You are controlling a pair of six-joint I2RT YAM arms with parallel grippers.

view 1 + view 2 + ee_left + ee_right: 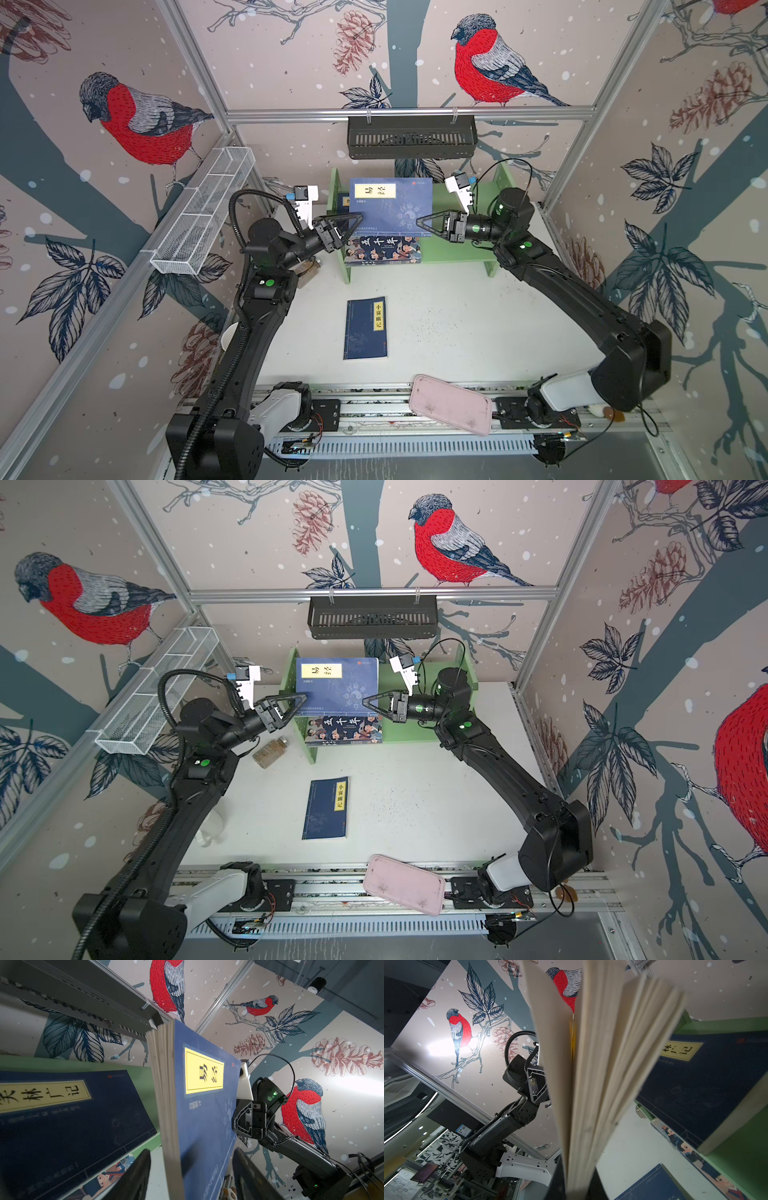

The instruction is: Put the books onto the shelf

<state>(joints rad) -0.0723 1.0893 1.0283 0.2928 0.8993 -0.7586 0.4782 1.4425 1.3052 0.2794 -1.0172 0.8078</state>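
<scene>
A blue book (390, 205) with a yellow label hangs upright above the light green shelf (457, 251), seen in both top views. My right gripper (418, 222) is shut on its fanned page edge (591, 1084). My left gripper (359, 216) is open at the book's other side; its fingers (133, 1176) straddle the cover (203, 1109) without touching. A navy book (62, 1122) lies on the shelf's upper tier. The cartoon book (382, 249) sits on the lower tier. Another navy book (365, 328) lies flat on the table.
A black slotted basket (411, 137) hangs on the back wall above the shelf. A white mesh basket (203, 212) runs along the left wall. A pink tray (451, 409) lies at the front edge. A small jar (270, 752) lies left of the shelf.
</scene>
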